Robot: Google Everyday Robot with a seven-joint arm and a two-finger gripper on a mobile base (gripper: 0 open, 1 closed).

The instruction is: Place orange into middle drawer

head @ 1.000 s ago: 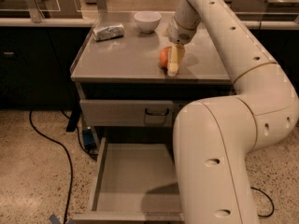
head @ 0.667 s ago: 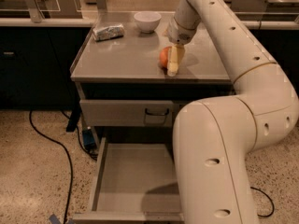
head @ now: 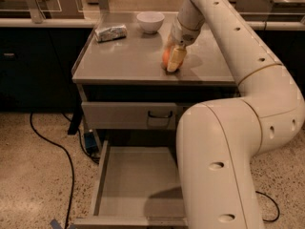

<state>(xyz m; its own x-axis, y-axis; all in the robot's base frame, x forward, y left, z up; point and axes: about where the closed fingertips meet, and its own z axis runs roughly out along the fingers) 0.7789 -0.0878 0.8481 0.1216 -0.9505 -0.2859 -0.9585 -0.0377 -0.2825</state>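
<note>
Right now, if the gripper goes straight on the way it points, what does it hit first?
The gripper points down at the orange on the cabinet top. It would likely meet the orange first, then the top under it. Whether it touches the orange yet is unclear.

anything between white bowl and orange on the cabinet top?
Bare cabinet top between the white bowl and the orange, per the camera view; the gripper is at the orange, off that line.

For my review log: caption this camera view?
Gripper at the orange on the cabinet top; the middle drawer below stands open.
</note>
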